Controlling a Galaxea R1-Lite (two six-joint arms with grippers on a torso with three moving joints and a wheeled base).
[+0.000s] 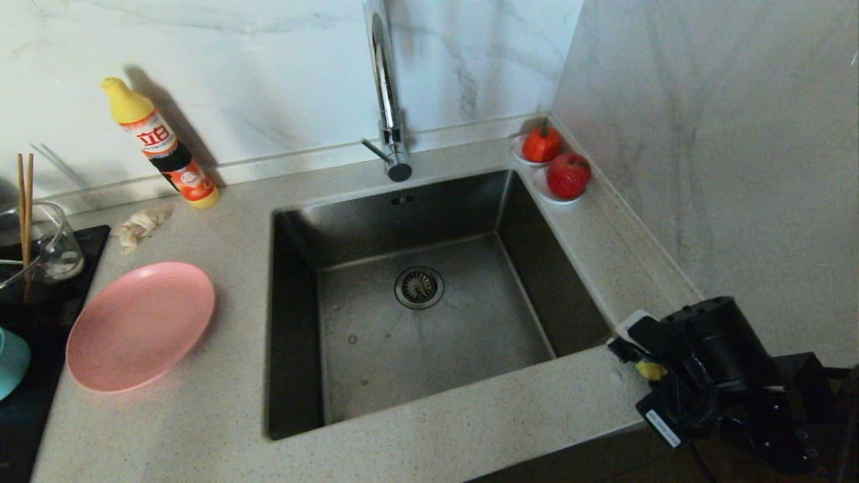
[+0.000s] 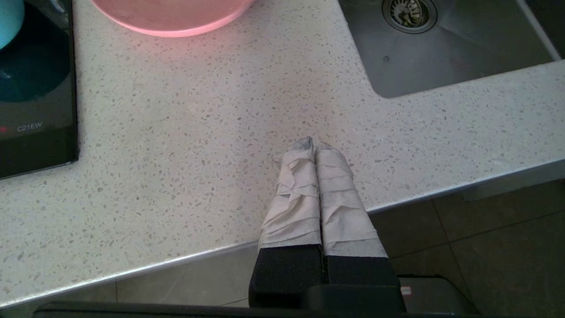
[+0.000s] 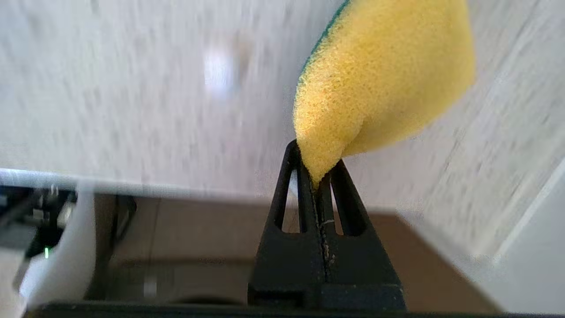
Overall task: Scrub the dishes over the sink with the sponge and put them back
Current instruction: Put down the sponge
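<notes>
One yellow rectangular sponge (image 3: 379,75) is clenched in my right tool (image 3: 318,176) beside the steel sink (image 1: 416,315); next my closed, empty left tool (image 2: 314,148) must fetch the pink plate (image 1: 139,325) from the table (image 1: 201,416).

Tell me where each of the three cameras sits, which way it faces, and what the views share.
Head view: on the head, looking forward and down at the sink, tap and pink plate; right gripper at the counter's right end.
Left wrist view: behind the left gripper, facing the counter; its taped fingers are shut.
Right wrist view: behind the right gripper, its black fingers shut on the yellow sponge.
Shared: head and left wrist both show plate, sink drain and counter.
</notes>
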